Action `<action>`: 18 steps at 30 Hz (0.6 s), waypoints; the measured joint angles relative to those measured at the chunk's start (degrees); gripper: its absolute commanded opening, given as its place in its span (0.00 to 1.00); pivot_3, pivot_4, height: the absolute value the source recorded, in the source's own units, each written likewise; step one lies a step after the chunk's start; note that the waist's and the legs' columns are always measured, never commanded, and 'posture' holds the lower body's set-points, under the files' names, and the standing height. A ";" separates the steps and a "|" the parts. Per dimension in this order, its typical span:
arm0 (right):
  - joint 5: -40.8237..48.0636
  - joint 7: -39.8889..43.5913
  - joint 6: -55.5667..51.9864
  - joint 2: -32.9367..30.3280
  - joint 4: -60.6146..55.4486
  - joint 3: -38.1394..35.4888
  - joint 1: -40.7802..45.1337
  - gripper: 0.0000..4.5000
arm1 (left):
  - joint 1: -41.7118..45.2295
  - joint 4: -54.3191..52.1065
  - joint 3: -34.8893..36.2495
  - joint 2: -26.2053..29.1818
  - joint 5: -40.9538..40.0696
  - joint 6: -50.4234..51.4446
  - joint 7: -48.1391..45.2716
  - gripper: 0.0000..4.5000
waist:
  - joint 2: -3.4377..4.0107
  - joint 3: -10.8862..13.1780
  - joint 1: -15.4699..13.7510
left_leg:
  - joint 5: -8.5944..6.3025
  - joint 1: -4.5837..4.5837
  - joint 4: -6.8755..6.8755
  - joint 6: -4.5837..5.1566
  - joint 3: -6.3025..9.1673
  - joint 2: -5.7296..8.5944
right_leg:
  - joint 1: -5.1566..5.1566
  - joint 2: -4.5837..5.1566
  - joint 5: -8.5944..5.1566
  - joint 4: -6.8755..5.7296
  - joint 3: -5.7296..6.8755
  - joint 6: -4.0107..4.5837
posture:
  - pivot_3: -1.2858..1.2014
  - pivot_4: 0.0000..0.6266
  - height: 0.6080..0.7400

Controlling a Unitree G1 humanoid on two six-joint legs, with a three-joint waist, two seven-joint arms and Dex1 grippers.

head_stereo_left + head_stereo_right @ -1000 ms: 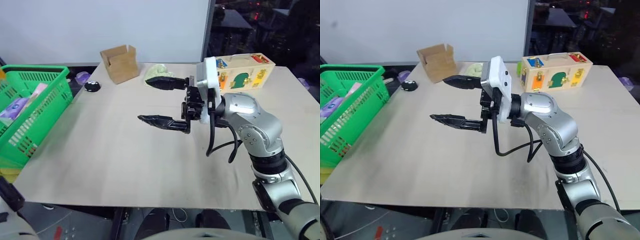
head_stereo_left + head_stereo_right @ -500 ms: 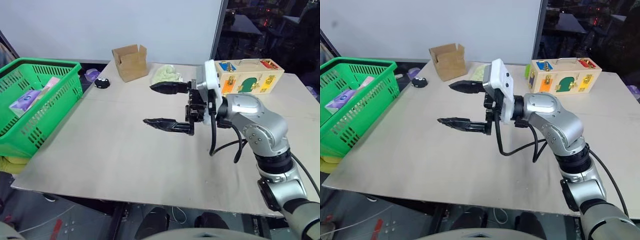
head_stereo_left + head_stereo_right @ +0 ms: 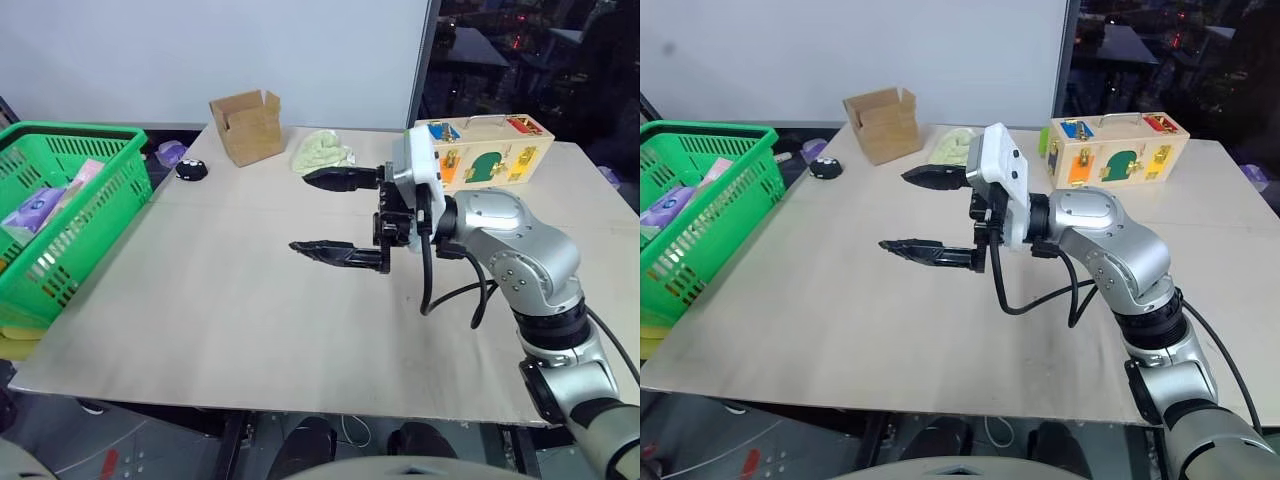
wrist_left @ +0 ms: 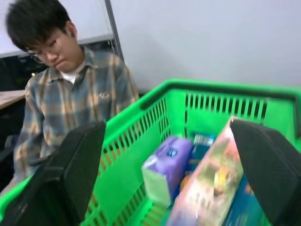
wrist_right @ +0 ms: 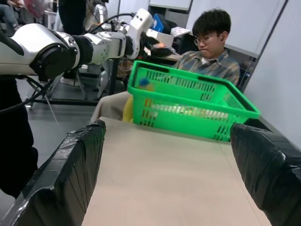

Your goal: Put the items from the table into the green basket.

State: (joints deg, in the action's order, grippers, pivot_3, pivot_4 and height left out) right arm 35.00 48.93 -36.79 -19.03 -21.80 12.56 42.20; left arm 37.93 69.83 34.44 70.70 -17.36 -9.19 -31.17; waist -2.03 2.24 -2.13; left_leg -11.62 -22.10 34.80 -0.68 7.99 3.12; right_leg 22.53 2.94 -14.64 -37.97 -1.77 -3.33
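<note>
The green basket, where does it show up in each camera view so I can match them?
Left eye view: green basket at the left edge, off the table's left side.
Right eye view: same spot, left edge.
Left wrist view: seen from above, pink pack inside.
Right wrist view: beyond the table's far edge.
Shared landmark: its thick green rim.

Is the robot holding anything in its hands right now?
No. The right gripper is open above the table, and the left gripper is open over the green basket.

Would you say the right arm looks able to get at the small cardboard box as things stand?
Probably yes: the right gripper hangs open over the table, with only bare board between it and the cardboard box near the far edge.
</note>
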 measured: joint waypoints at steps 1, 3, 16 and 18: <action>0.01 -0.02 -0.11 0.02 0.00 0.01 0.00 1.00 | -0.15 -1.58 0.25 -0.69 -0.80 -0.06 -0.42 0.99 | 0.00 0.00 -0.02 | 0.00 0.00 0.00 0.00 -0.01 0.00 | 0.00 0.00 0.00 -0.01 -0.01 0.00 | 0.56 0.00 1.00; -0.02 -0.01 -0.12 0.01 0.01 0.01 0.00 1.00 | -1.19 -4.82 0.89 -1.99 -1.72 0.17 -1.27 0.99 | 0.00 0.00 -0.08 | 0.00 0.00 0.00 0.00 -0.02 0.00 | -0.01 0.01 0.00 0.00 -0.01 0.01 | 0.56 0.00 1.00; -6.14 -7.36 -1.96 -8.19 -0.89 -3.35 -8.95 1.00 | -25.52 -73.50 -7.91 -27.26 -22.25 33.29 -1.96 0.99 | -0.09 -0.10 -0.06 | -0.05 0.05 0.11 0.09 -0.33 -0.08 | 0.00 0.16 0.09 0.01 -0.67 0.12 | 0.54 0.00 1.00; -8.06 -10.78 -3.11 -9.92 -1.90 -5.20 -12.48 1.00 | -26.52 -79.80 -11.12 -29.08 -22.21 36.42 0.68 0.99 | -0.06 -0.09 -0.06 | -0.05 0.06 0.12 0.09 -0.40 -0.18 | 0.00 0.14 0.09 0.02 -0.67 0.13 | 0.54 0.00 1.00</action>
State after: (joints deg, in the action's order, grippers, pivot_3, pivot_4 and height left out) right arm 26.94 38.15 -39.90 -28.95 -23.71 7.36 29.72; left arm 11.41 -9.98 23.32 41.62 -39.57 27.24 -30.49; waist -2.09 2.15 -2.18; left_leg -11.66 -22.04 34.92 -0.59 7.59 2.94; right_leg 22.53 3.08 -14.54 -37.95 -2.44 -3.21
